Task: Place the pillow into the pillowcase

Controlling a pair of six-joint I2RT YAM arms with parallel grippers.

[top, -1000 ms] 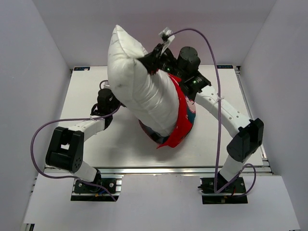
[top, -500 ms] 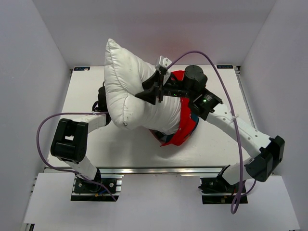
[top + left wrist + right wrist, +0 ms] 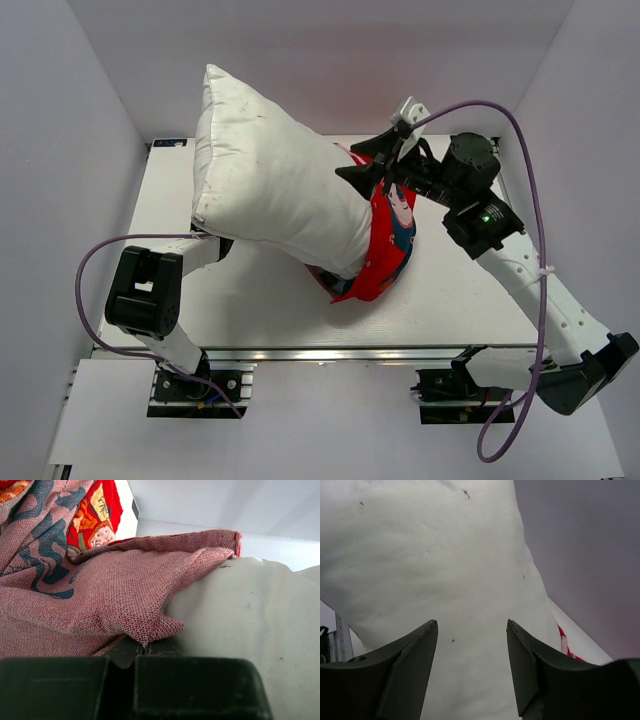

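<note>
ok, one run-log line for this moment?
phase: insertion | pillow: lower end in pillowcase, most outside | left end effector: shut on pillowcase edge | right end effector: open, facing pillow

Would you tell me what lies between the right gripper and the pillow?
Nothing: in the right wrist view, the open right gripper faces the pillow directly, with only its bare white fabric showing between the fingers.

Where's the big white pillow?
In the top view, the pillow leans up over the table, its lower end inside the red pillowcase, beside the right gripper.
</note>
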